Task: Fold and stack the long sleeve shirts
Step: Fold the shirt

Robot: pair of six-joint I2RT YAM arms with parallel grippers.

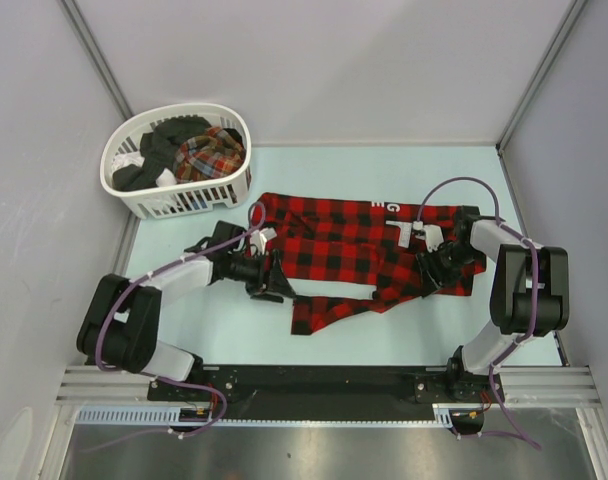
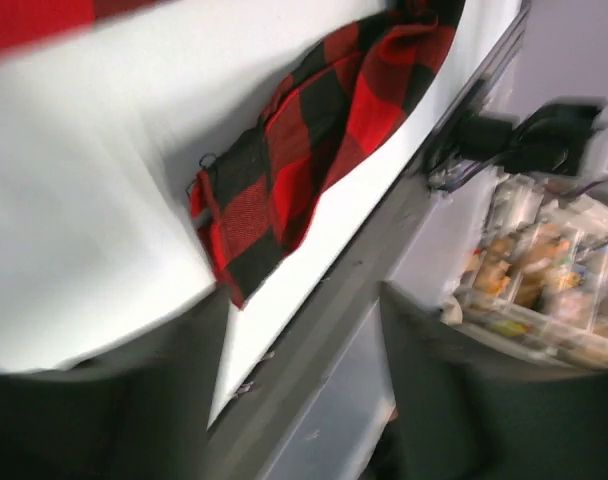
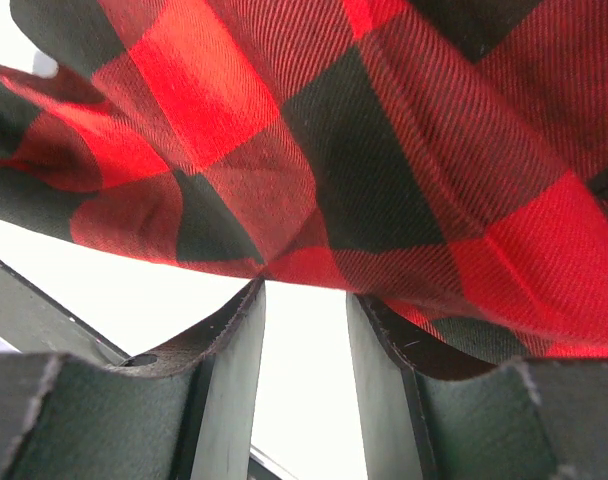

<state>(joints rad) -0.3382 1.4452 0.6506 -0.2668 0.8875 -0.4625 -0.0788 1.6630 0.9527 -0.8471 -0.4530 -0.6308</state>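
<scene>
A red-and-black checked flannel shirt (image 1: 354,245) lies spread across the middle of the table, one sleeve (image 1: 329,308) trailing toward the near edge. My left gripper (image 1: 275,281) is open and empty at the shirt's left edge. In the blurred left wrist view (image 2: 304,400) the sleeve's end (image 2: 294,170) lies ahead of the wide-apart fingers. My right gripper (image 1: 436,266) is at the shirt's right side. In the right wrist view (image 3: 304,295) its jaws stand apart under the cloth's edge (image 3: 384,180), with bare table between them. A finer plaid shirt (image 1: 210,155) lies in the basket.
A white slatted basket (image 1: 134,190) with dark and plaid clothes stands at the back left. Grey walls close in the left, right and back. The metal rail (image 1: 324,380) with the arm bases runs along the near edge.
</scene>
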